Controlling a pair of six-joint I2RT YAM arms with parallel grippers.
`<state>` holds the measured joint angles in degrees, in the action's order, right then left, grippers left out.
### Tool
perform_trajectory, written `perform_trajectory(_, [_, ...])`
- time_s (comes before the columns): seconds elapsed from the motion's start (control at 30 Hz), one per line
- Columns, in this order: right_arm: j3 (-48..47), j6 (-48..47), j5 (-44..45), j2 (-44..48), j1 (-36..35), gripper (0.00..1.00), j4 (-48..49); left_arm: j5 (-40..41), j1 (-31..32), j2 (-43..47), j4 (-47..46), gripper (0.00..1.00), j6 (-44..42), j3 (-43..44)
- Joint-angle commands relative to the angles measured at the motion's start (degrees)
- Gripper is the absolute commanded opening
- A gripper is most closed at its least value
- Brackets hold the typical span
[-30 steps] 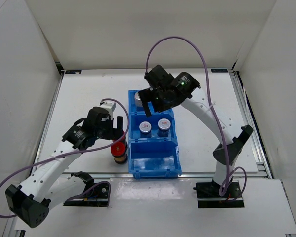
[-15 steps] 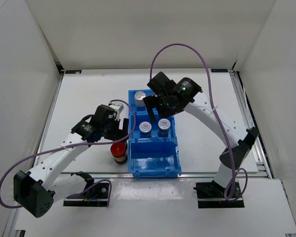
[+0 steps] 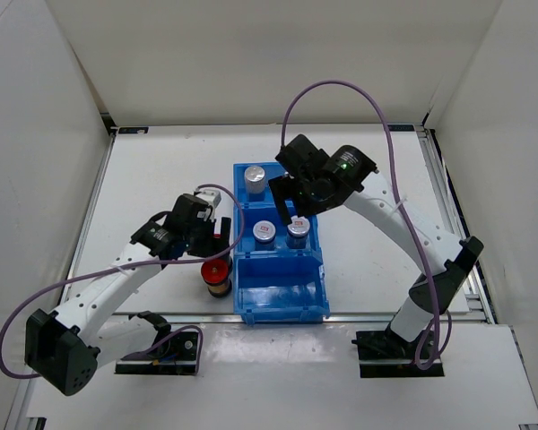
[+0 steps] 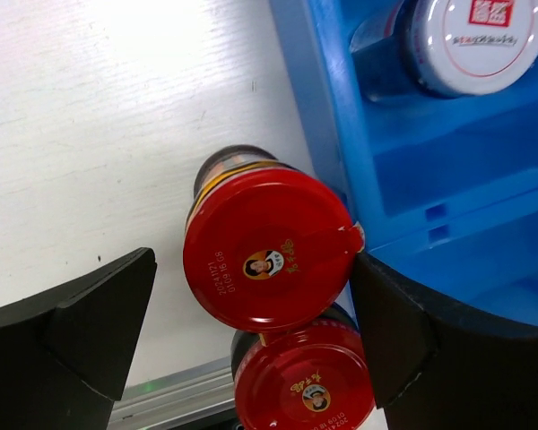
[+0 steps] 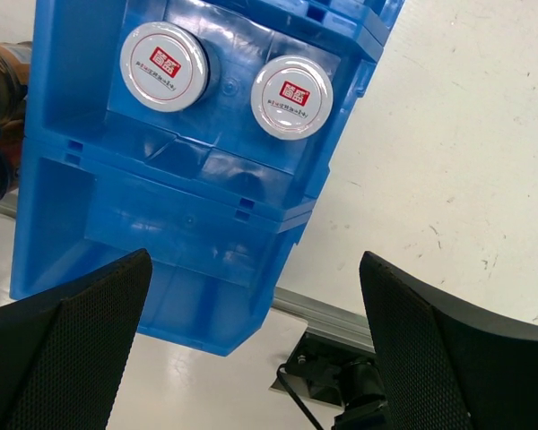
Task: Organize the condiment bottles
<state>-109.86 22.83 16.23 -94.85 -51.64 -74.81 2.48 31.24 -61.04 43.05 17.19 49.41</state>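
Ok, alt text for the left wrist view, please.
The open left gripper straddles a red-capped bottle standing on the white table beside the blue bin. A second red-capped bottle stands below it in frame, and a white-capped bottle sits inside the bin at top right.

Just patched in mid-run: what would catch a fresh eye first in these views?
The blue bin in mid-table stands out, with two white-capped bottles side by side in its middle compartment and a silver-capped bottle in the far one. Just outside its left wall stand two red-capped bottles, with the left gripper open either side of one cap.
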Motion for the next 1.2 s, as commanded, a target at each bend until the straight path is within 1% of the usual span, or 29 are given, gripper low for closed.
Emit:
perform_trajectory(0.0, [0.7, 1.0, 1.3, 2.5, 0.0, 1.0, 1.2, 1.7, -0.3, 0.9, 0.3, 1.0, 0.1, -0.3])
perform_trajectory(0.23, [1.2, 1.0, 1.3, 2.5, 0.0, 1.0, 1.2, 3.0, -0.3, 0.4, 0.3, 1.0, 1.2, -0.3])
perform_trajectory(0.33, [1.2, 1.0, 1.9, 3.1, 0.0, 1.0, 1.2, 4.9, -0.3, -0.2, 0.8, 1.0, 2.4, 0.8])
perform_trajectory(0.4, [1.9, 1.0, 1.9, 3.1, 0.0, 1.0, 1.7, 4.4, -0.3, -0.2, 0.8, 0.94, 2.4, 0.8])
perform_trajectory(0.47, [2.5, 1.0, 1.9, 3.6, 0.6, 1.0, 2.2, 4.4, -0.3, -0.2, 0.8, 0.89, 2.4, 1.4])
perform_trajectory(0.53, [2.5, 1.0, 1.9, 3.6, 0.6, 1.0, 2.2, 4.4, -0.3, -0.2, 0.8, 0.86, 2.4, 1.4])
perform_trajectory(0.6, [2.5, 1.0, 1.9, 3.6, 0.6, 1.0, 2.2, 4.4, -0.3, -0.2, 0.8, 0.84, 2.9, 1.4])
perform_trajectory(0.67, [2.5, 1.0, 1.9, 3.6, 0.6, 1.0, 2.2, 4.4, -0.3, -0.7, 0.8, 0.8, 3.5, 1.4])
perform_trajectory(0.93, [3.1, 0.4, 1.9, 3.6, 0.6, 1.0, 2.2, 6.0, -0.8, -0.2, 0.8, 0.54, 3.5, 1.4])
perform_trajectory(1.0, [3.1, 0.4, 1.9, 3.6, 0.6, 1.0, 2.2, 6.7, -1.4, -0.2, 1.3, 0.45, 3.5, 2.0])
perform_trajectory(1.03, [3.1, 0.4, 1.9, 3.6, 0.6, 1.0, 2.2, 7.4, -1.4, -0.2, 1.3, 0.4, 3.5, 2.0])
perform_trajectory(1.07, [3.1, 0.4, 1.9, 3.6, 1.1, 1.0, 2.2, 7.5, -1.4, 0.3, 1.3, 0.3, 3.5, 2.6])
perform_trajectory(1.13, [3.1, -0.2, 1.9, 3.1, 1.1, 1.0, 2.2, 9.3, -1.4, 0.3, 1.9, 0.2, 3.5, 3.3])
perform_trajectory(1.17, [2.6, -0.2, 1.9, 3.1, 1.1, 1.0, 2.2, 9.8, -1.4, 0.3, 1.9, 0.12, 2.9, 3.8])
